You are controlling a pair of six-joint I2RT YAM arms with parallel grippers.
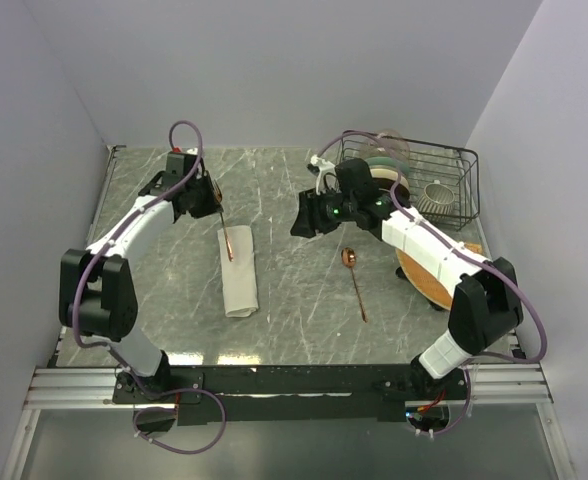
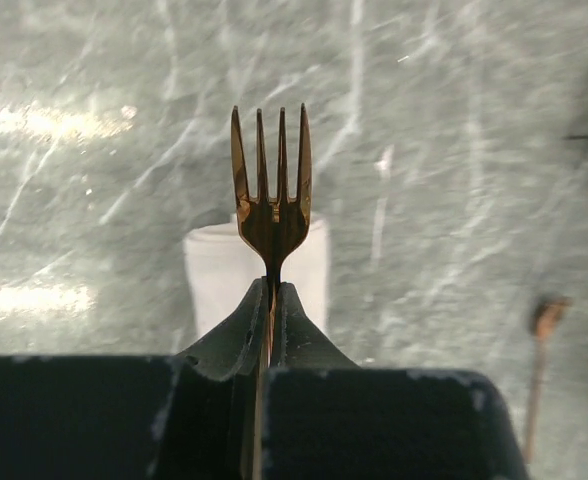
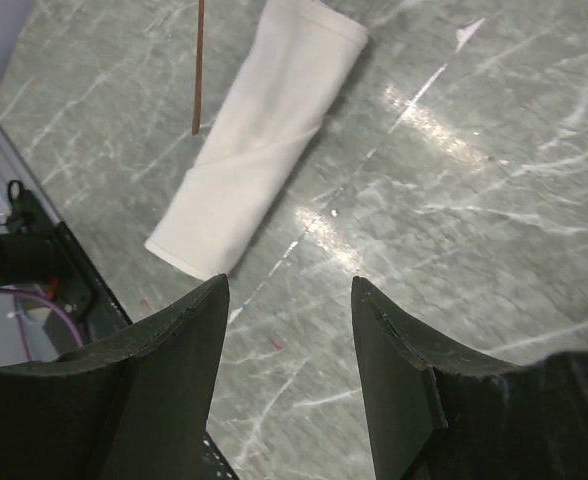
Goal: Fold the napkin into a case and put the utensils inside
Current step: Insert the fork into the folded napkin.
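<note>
We saw the left hand (image 2: 271, 290) pinching the copper fork (image 2: 271, 195) over the napkin case (image 1: 239, 275), the right hand (image 3: 288, 300) spread empty, the spoon (image 1: 354, 282) lying on the surface (image 1: 294, 300) nearby

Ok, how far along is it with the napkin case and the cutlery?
Done: the napkin is folded into a narrow case on the table. In hand: the left gripper is shut on the fork, held by the case's far end, not yet inside. Left: slide the fork in, then fetch the spoon, which lies on the table to the case's right; the right gripper is open and empty.
</note>
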